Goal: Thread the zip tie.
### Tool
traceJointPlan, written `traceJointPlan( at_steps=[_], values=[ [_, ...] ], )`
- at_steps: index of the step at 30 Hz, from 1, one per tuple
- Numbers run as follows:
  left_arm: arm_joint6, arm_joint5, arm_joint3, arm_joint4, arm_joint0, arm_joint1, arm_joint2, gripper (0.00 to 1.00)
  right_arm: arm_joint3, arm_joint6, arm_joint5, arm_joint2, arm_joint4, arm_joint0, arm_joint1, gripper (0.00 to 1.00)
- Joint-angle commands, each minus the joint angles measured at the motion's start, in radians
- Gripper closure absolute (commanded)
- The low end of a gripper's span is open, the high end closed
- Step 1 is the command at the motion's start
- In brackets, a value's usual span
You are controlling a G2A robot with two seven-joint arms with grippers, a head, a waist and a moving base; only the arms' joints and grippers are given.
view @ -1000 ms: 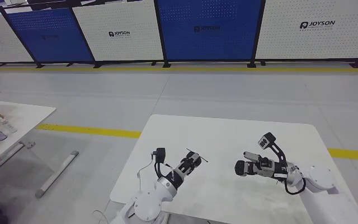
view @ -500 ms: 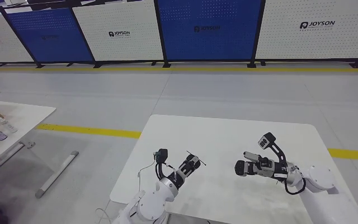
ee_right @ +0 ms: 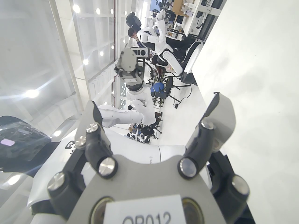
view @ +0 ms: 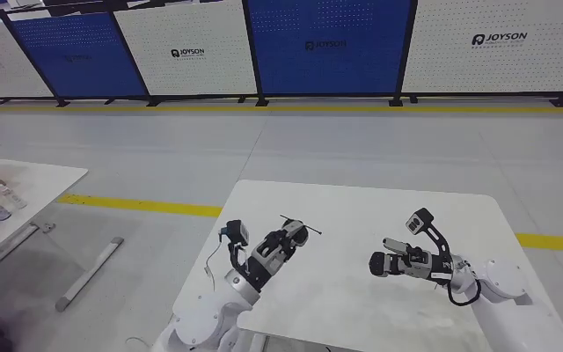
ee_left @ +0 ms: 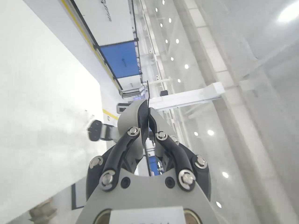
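Left gripper [ee_left: 147, 112] pinching zip tie [ee_left: 148, 92], long axis crosswise

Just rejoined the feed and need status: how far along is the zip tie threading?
Done: the zip tie is picked up, pinched in the shut left gripper. In hand: its strap sticks out beyond that gripper. Left: the right gripper is open, empty and apart; no loop shows, so threading remains.

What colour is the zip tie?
Black zip tie, best seen in the left wrist view, pinched in the left hand.
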Motion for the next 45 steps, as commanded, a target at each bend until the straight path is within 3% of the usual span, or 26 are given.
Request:
traceJointPlan(
  at_steps=[1, 10, 13, 16, 18, 23, 25, 27, 38, 45],
  values=[
    [-0.012, -0.005, -0.015, 0.0, 0.019, 0.003, -0.031, 1.0, 0.0, 0.0, 0.0, 0.0, 0.0, 0.0, 0.0, 0.0],
    [-0.013, -0.001, -0.008, 0.008, 0.017, 0.003, -0.028, 1.0, 0.0, 0.0, 0.0, 0.0, 0.0, 0.0, 0.0, 0.0],
    [-0.006, 0.028, 0.032, 0.072, -0.005, 0.004, 0.001, 1.0, 0.0, 0.0, 0.0, 0.0, 0.0, 0.0, 0.0, 0.0],
    [-0.011, 0.084, 0.089, 0.124, -0.043, 0.005, 0.029, 1.0, 0.0, 0.0, 0.0, 0.0, 0.0, 0.0, 0.0, 0.0],
    [-0.006, 0.111, 0.141, 0.187, -0.073, 0.006, 0.054, 1.0, 0.0, 0.0, 0.0, 0.0, 0.0, 0.0, 0.0, 0.0],
    [-0.019, 0.164, 0.269, 0.216, -0.144, 0.002, 0.114, 1.0, 0.0, 0.0, 0.0, 0.0, 0.0, 0.0, 0.0, 0.0],
    [-0.067, 0.193, 0.307, 0.24, -0.161, 0.005, 0.133, 1.0, 0.0, 0.0, 0.0, 0.0, 0.0, 0.0, 0.0, 0.0],
    [-0.124, 0.218, 0.315, 0.247, -0.167, 0.008, 0.142, 1.0, 0.0, 0.0, 0.0, 0.0, 0.0, 0.0, 0.0, 0.0],
    [-0.122, 0.216, 0.317, 0.249, -0.167, 0.009, 0.142, 1.0, 0.0, 0.0, 0.0, 0.0, 0.0, 0.0, 0.0, 0.0],
    [-0.07, 0.194, 0.391, 0.282, -0.173, 0.012, 0.122, 1.0, 0.0, 0.0, 0.0, 0.0, 0.0, 0.0, 0.0, 0.0]
  ],
)
